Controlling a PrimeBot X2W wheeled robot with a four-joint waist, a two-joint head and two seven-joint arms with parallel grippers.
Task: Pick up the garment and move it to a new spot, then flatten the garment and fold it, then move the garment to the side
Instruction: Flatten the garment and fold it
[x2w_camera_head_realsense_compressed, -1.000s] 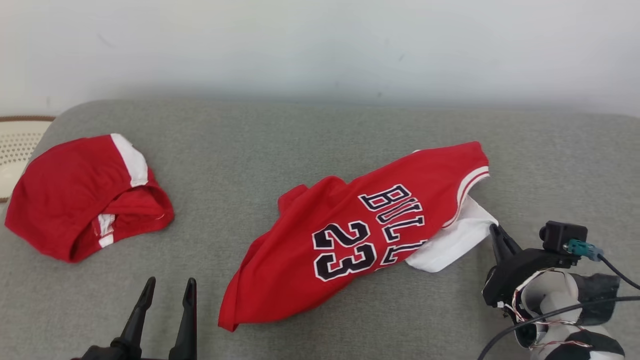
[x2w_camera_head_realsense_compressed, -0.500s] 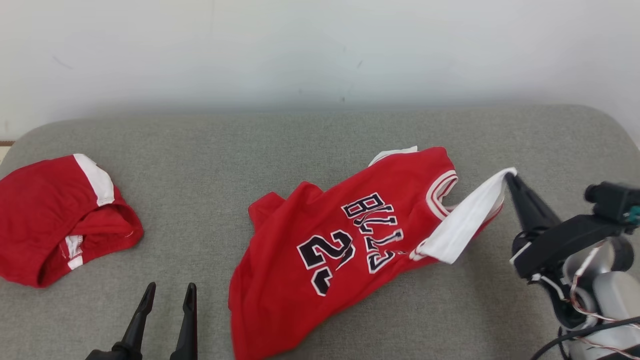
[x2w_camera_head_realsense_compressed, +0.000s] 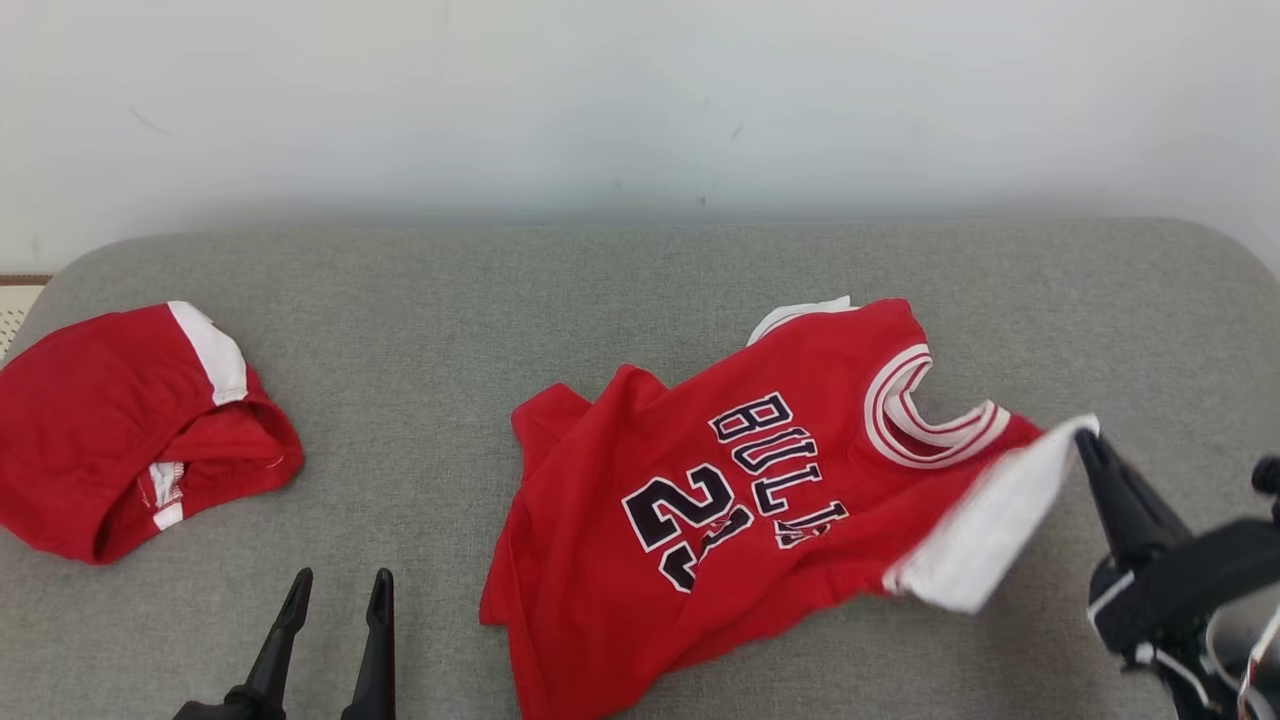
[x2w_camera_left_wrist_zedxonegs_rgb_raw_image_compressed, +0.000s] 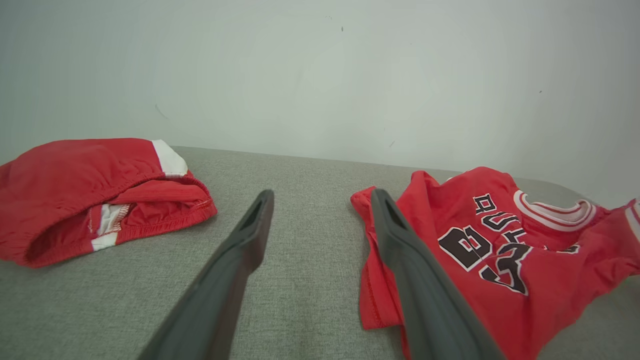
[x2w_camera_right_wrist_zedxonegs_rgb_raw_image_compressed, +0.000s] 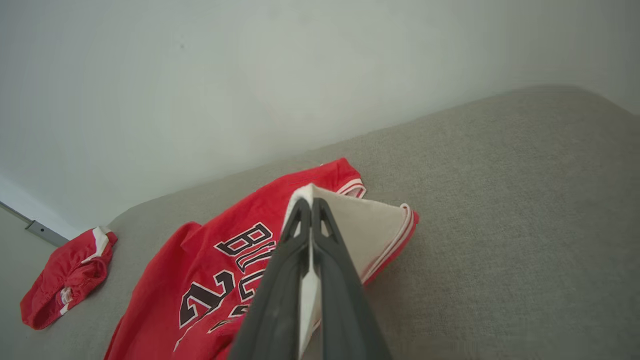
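We work on the grey fabric-covered table (x2w_camera_head_realsense_compressed: 640, 300), which runs along a pale wall. The red basketball jersey (x2w_camera_head_realsense_compressed: 740, 500) with white short sleeves lies crumpled on the table's right half, with its hem toward the table's near edge and its striped collar toward the table's right end. A bunched pair of red shorts with white side stripes (x2w_camera_head_realsense_compressed: 100, 430) sits at the table's left end, and we judge it no part of this step.

The right tool (x2w_camera_head_realsense_compressed: 1090, 440) is clenched on a white fabric flap (x2w_camera_head_realsense_compressed: 990, 530) at the jersey's shoulder and is raised above the table's right end. That corner hangs taut while the rest of the cloth rests on the table. The left tool (x2w_camera_head_realsense_compressed: 340, 580) hovers released over the table's near edge, left of its middle, holding nothing.

We judge the step to be pulling the white flap out to flatten the jersey in place. To do it well, we hold the pinch firm and pull outward until the folded cloth opens, so it does not settle into fresh creases. We pull slowly, since one thin pinch on smooth cloth may slip. A second grasp by the left tool at the hem would steady the cloth.

The dark, white-edged lettering reads "BULL", with its last letter lost in a crease. Below it is a "2", then a folded digit we cannot read. We see no brand label.
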